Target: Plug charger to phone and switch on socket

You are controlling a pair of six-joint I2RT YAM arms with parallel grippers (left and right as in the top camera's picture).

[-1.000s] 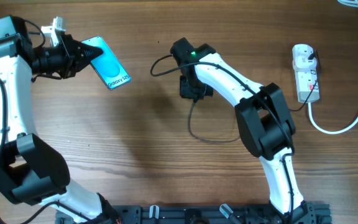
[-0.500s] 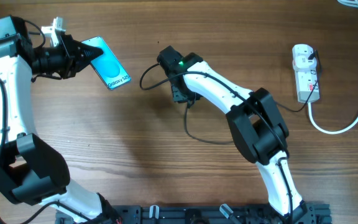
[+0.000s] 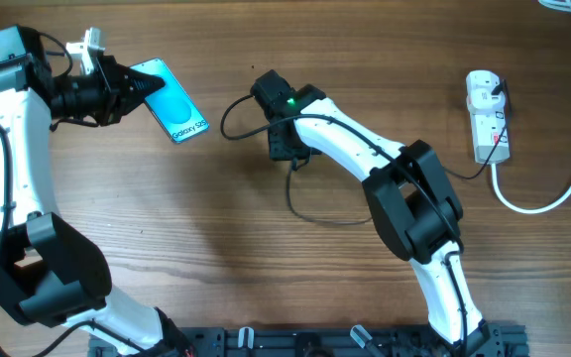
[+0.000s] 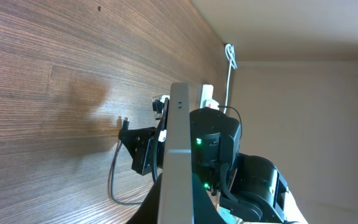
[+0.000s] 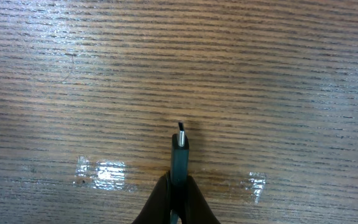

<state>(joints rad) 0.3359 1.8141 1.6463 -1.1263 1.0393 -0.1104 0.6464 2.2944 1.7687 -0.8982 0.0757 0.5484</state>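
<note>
The phone (image 3: 173,103), with a lit turquoise-and-white screen and the text "Galaxy S25", is held above the table at upper left by my left gripper (image 3: 132,87), which is shut on its end. In the left wrist view the phone (image 4: 179,149) shows edge-on between the fingers. My right gripper (image 3: 284,149) is shut on the charger plug (image 5: 179,149), whose metal tip points forward over bare wood. The black cable (image 3: 310,213) loops behind it toward the socket (image 3: 488,117), a white power strip at the right.
A thicker white lead (image 3: 553,198) curves from the socket along the right edge. The table is dark wood. The right arm (image 4: 229,155) fills the lower middle of the left wrist view.
My right gripper has moved left toward the phone with the charger plug, dragging the cable loop along. The left arm and phone have not moved.
</note>
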